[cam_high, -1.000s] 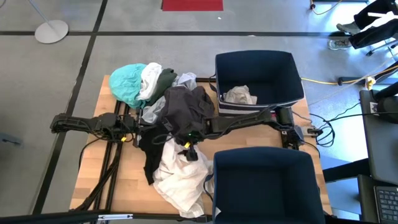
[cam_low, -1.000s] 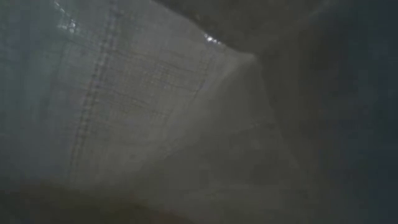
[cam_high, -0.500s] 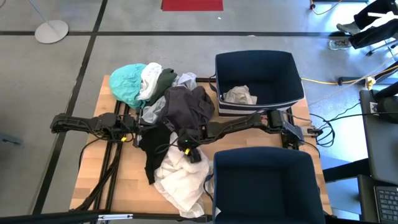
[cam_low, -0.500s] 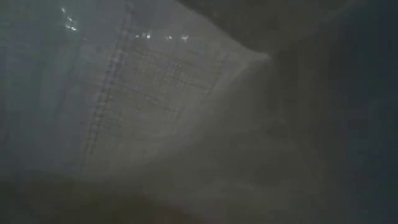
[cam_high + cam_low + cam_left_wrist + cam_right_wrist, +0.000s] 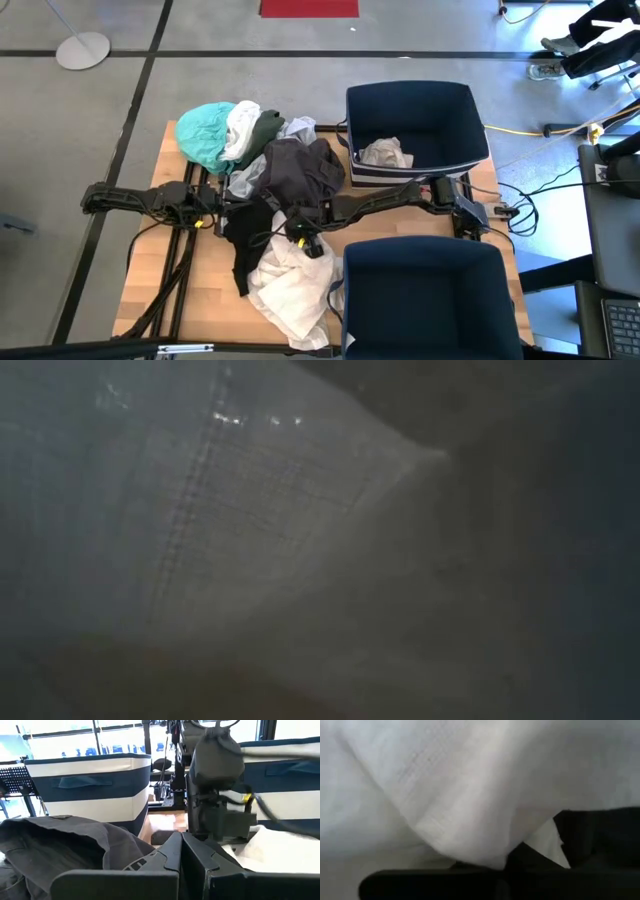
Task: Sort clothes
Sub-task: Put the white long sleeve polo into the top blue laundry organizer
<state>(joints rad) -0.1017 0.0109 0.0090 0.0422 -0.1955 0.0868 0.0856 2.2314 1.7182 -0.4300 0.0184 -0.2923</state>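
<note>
The clothes lie heaped on the wooden table (image 5: 150, 290): a teal garment (image 5: 203, 135), a white one (image 5: 241, 125), a dark green one (image 5: 266, 127), a dark grey one (image 5: 300, 170), a black one (image 5: 243, 240) and a crumpled white garment (image 5: 290, 290) near the front. My right gripper (image 5: 305, 245) reaches in from the table's right and is shut at the far part of that white garment, whose cloth fills the right wrist view (image 5: 445, 795). My left gripper (image 5: 207, 200) waits shut at the table's left, beside the dark grey garment (image 5: 60, 845). My right gripper is shut on the white garment at its far part (image 5: 298, 256), beside the black garment. It comes slanting down from the table's right. Cloth crowding the fingers (image 5: 420, 880) hides how many layers are taken. The garment lies slack and crumpled on the table.
A navy bin (image 5: 415, 115) stands at the far right with a cream garment (image 5: 385, 153) inside. A second navy bin (image 5: 430, 300) stands at the near right, close to the white garment. White cloth (image 5: 250, 540) covers the low view. Cables run along the table's left.
My right gripper has sunk a little onto the white garment, its wrist tipping further down and rolling slightly. The white cloth before the low camera has shifted a bit. The other garments lie as before.
</note>
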